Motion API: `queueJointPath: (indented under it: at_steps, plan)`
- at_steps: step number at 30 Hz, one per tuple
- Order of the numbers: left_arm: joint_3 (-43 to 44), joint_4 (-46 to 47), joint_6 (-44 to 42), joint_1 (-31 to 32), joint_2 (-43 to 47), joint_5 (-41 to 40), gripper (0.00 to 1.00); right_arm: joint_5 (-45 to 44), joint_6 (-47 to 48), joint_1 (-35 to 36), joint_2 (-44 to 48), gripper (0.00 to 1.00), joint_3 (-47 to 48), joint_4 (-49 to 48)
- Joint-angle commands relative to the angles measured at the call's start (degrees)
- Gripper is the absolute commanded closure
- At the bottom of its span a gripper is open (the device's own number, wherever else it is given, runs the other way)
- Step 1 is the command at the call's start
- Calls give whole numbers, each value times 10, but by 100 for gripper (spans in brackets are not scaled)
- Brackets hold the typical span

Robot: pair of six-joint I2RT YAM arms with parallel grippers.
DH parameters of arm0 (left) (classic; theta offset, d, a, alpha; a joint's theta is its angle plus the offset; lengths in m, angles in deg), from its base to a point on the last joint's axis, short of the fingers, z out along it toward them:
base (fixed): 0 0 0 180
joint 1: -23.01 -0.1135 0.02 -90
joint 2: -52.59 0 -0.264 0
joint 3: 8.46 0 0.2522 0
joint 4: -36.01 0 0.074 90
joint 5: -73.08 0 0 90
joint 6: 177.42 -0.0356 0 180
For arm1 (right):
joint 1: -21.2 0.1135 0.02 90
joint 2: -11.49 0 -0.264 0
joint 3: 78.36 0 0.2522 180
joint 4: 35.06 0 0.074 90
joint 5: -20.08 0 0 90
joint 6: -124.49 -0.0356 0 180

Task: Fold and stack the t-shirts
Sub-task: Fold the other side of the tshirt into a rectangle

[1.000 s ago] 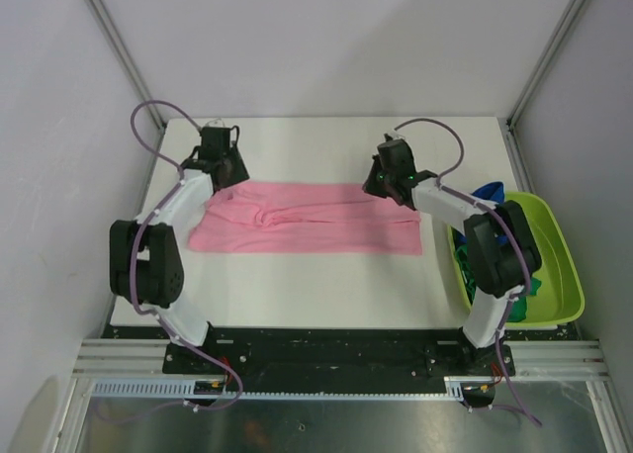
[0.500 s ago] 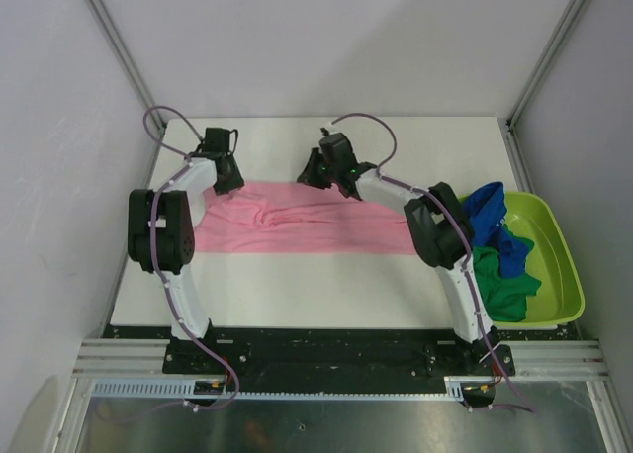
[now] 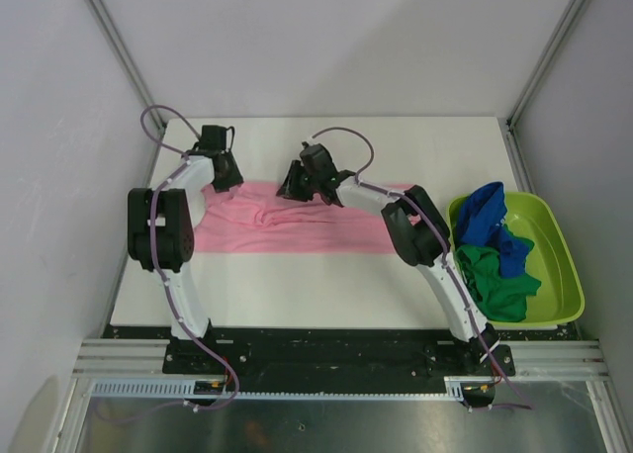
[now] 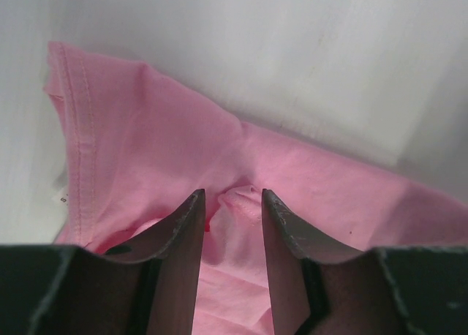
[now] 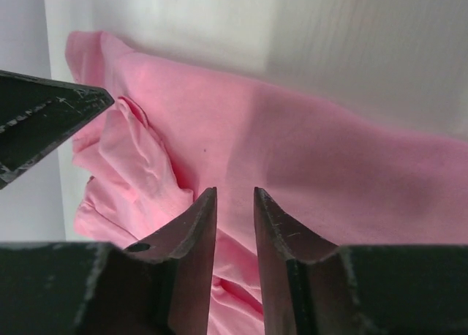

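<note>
A light pink t-shirt (image 3: 297,226) lies as a long flat strip across the white table (image 3: 326,285). My left gripper (image 3: 224,176) rests on its far left corner. In the left wrist view the left gripper (image 4: 232,192) is open, with a small raised fold of pink shirt (image 4: 241,203) between the fingers. My right gripper (image 3: 293,186) sits on the shirt's far edge near the middle. The right wrist view shows the right gripper (image 5: 234,190) narrowly open over rumpled pink shirt (image 5: 307,152), pinching nothing. A royal blue t-shirt (image 3: 485,214) and a dark green t-shirt (image 3: 495,280) lie crumpled in the tub.
The lime-green tub (image 3: 566,250) stands at the table's right edge. Grey walls with metal rails close in the back and sides. A finger (image 5: 44,123) of the left gripper shows at the left in the right wrist view.
My right gripper has slid left along the shirt's far edge from its right end to near the middle, and its jaws have parted. The left gripper has stayed at the left corner.
</note>
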Motion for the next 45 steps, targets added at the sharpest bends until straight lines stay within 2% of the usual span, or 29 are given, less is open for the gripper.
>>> queueJointPath:
  at_steps: [1, 5, 16, 25, 29, 33, 36, 40, 45]
  plan:
    - [18, 4, -2, -2, -3, 14, 59, 13, -14, 10, -7, 66, 31, -1]
    - [18, 3, -2, -2, -2, 14, 59, 15, -15, 18, -17, 63, 48, 5]
    - [21, 4, -4, -4, -6, 16, 59, 15, -10, 38, -69, 62, 141, 57]
    - [20, 4, -7, -4, -17, 20, 59, 5, 1, 41, -69, 62, 149, 73]
    - [21, 3, -6, -4, -17, 19, 62, 2, 6, 42, -68, 63, 149, 78]
    - [22, 3, -5, -4, -13, 19, 72, 3, 8, 43, -70, 64, 152, 80]
    - [15, 3, -1, -4, -2, 16, 83, 4, 11, 43, -74, 72, 160, 85]
    - [-3, 3, 5, -4, 20, 10, 96, 0, 16, 45, -71, 90, 164, 89]
    - [-39, 4, 7, -4, 64, -9, 100, -5, 28, 54, -57, 99, 163, 96]
